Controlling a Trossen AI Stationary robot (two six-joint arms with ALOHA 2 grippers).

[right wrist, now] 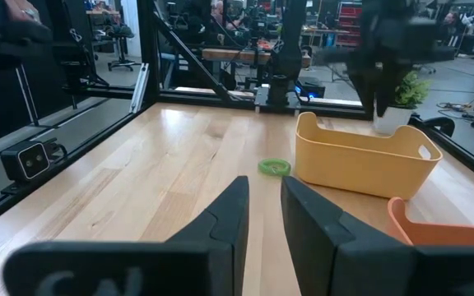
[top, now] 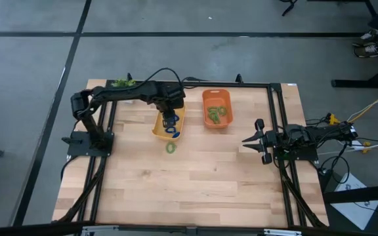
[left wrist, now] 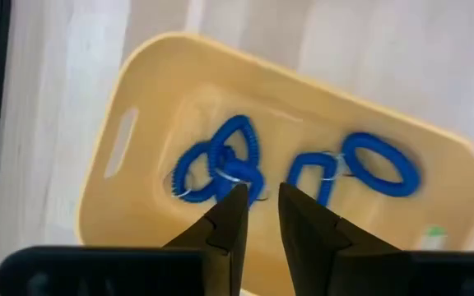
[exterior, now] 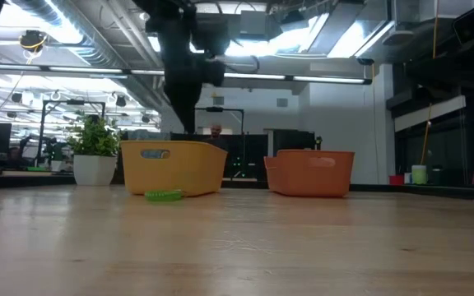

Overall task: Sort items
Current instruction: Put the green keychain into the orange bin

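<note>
Blue rings [left wrist: 237, 160] in yellow bin [left wrist: 138, 99], green rings [top: 216, 114] in orange bin [top: 205, 98]

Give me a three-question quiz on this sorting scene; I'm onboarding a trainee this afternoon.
1. True or false: the yellow bin holds blue rings.
2. Which gripper hangs over the yellow bin? A) left gripper B) right gripper
3. What colour is the lone ring lying on the table beside the yellow bin?

Key:
1. True; the left wrist view shows only blue ones inside.
2. A; its jaws stand slightly apart, holding nothing. The right gripper waits at the table's right edge.
3. Green, like the rings in the orange bin.
</note>
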